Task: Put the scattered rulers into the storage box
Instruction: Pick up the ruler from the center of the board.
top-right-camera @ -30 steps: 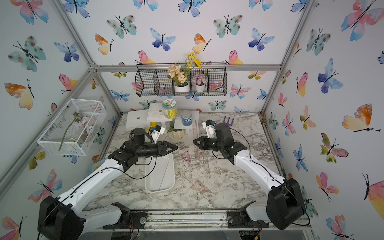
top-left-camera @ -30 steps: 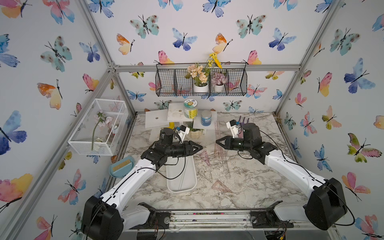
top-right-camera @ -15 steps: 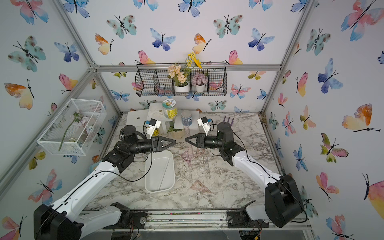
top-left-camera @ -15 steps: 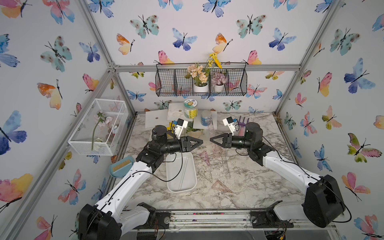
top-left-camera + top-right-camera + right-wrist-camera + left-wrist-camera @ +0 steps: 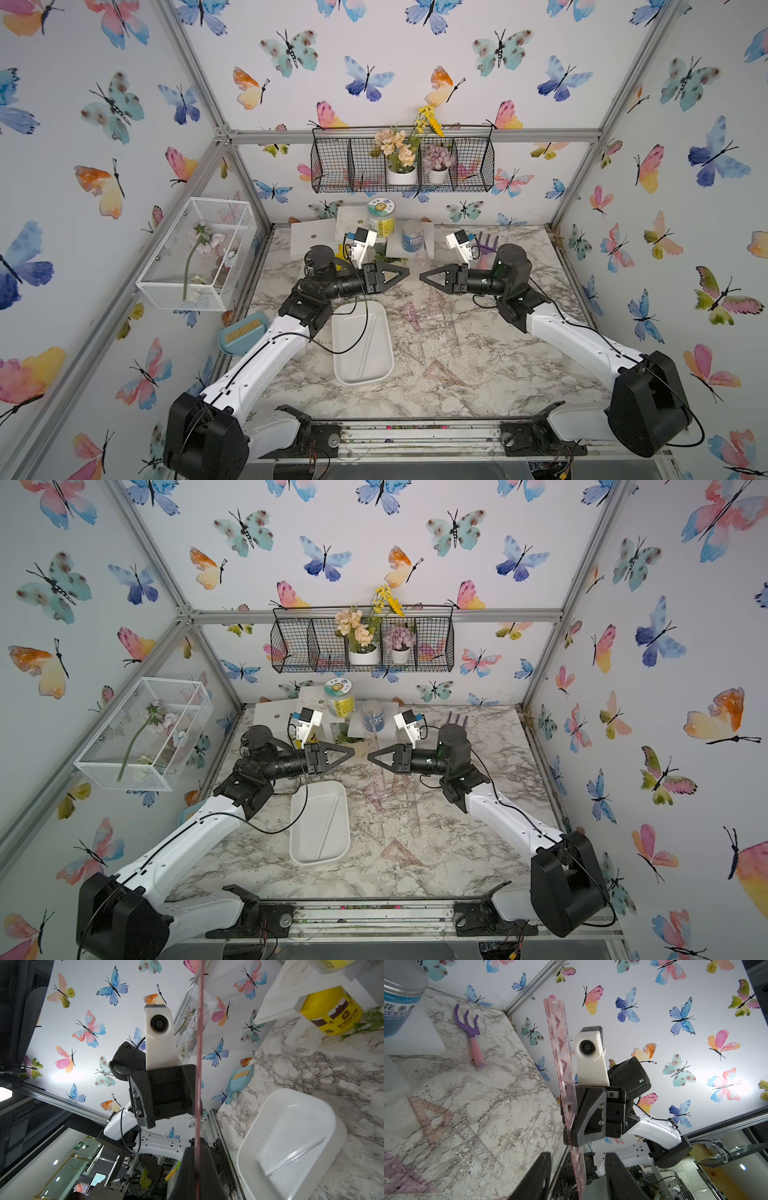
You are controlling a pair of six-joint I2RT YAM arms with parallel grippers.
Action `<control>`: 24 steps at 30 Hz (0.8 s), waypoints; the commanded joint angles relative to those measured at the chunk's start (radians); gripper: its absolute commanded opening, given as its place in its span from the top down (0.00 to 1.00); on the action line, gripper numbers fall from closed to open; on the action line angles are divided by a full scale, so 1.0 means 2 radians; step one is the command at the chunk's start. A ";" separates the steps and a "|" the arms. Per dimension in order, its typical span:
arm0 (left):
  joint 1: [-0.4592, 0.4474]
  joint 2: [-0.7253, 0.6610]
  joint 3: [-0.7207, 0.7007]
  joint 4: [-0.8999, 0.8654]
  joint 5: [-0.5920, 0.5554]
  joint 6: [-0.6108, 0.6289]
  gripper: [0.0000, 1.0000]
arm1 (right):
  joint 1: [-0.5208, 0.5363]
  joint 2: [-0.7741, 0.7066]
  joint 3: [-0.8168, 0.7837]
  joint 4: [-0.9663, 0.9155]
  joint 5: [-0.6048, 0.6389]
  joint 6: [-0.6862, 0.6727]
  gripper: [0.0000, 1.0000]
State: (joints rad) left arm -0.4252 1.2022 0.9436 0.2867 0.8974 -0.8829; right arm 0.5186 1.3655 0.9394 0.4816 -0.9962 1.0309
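Clamping a straight pink ruler [image 5: 560, 1053] in the right gripper [image 5: 571, 1126], jaws pressing together on its two flat faces. Holding it lifted off the marble tabletop [image 5: 478, 374], roughly level, running front to back across the gripper tip, broad face showing upward in both top views. Pointing the right gripper straight at the left gripper [image 5: 578, 1154], tip toward tip and close together, above the far half of the table. Standing the left gripper's fingers [image 5: 538, 1176] apart and gripping nothing. Framing the strip in the gap between them in the left wrist view, while stopping just short of the ruler's edge in both top views, with no contact visible. Showing the ruler as only a thin pink line in the right wrist view.

Leaving the white storage box [image 5: 349, 370] lying on the table beneath the left arm, long side running front to back, with one clear straight ruler [image 5: 368, 340] lying slantwise on its floor. Leaving a pink set square [image 5: 409, 313] loose on the marble near the box's far corner, on the right arm's side. Leaving a second set square [image 5: 441, 371] about level with the box's near end, both apart from the box. Leaving a purple-and-pink garden fork [image 5: 473, 1032] lying at the back of the table, beyond the right arm.
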 commanded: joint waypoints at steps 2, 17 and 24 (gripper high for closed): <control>0.000 0.012 0.023 0.041 0.020 -0.013 0.52 | 0.000 -0.010 0.000 0.018 -0.015 0.004 0.98; -0.025 0.045 0.036 0.064 0.010 -0.017 0.53 | 0.000 -0.007 -0.007 0.044 -0.023 0.022 0.98; -0.043 0.055 0.047 0.073 0.003 -0.020 0.54 | 0.000 -0.013 -0.009 0.038 -0.021 0.017 0.98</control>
State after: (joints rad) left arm -0.4973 1.3060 1.0069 0.3859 0.8963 -0.9234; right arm 0.5186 1.3632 0.9337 0.5327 -1.0107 1.0664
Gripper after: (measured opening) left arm 0.467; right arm 0.054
